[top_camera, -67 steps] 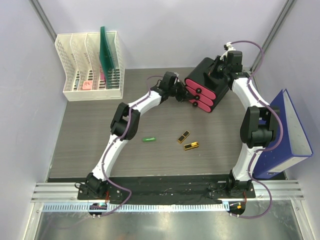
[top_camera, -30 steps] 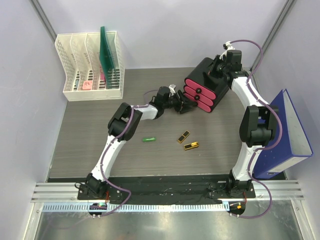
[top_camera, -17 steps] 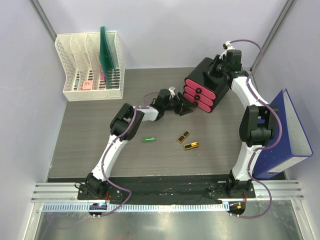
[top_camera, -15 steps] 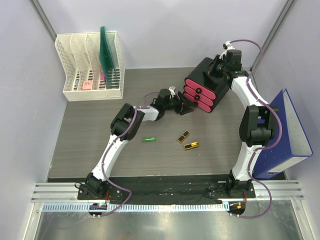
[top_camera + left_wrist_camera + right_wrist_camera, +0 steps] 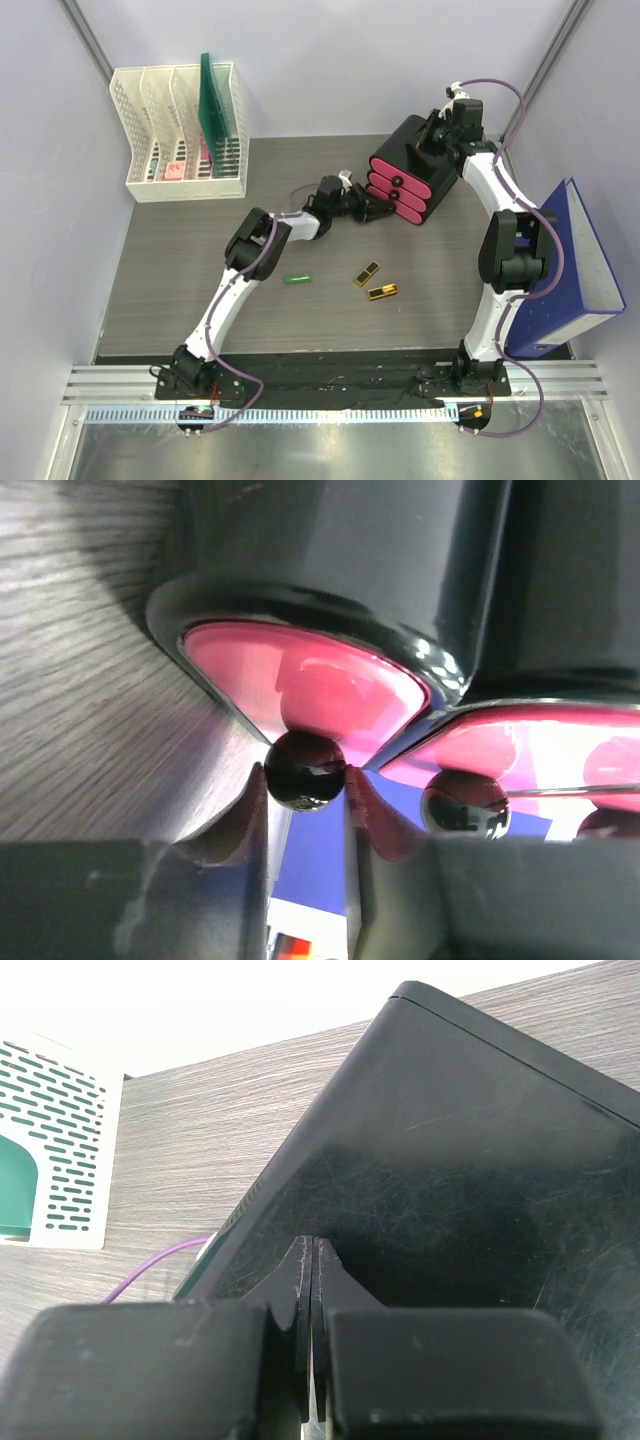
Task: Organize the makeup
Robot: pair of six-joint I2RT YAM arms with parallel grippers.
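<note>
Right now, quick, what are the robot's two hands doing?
Left gripper: closed on a pink drawer's black knob.
Right gripper: closed, empty, against the black box.

You viewed a table of grey wood grain. At 1 o'clock, the box was glossy black, with pink drawer fronts and a black knob. Centre: tube, green; upper stick and lower stick, gold and black. At 11 o'clock: rack, white lattice; folder, teal. At 3 o'clock: binder, blue. A cable was purple.
</note>
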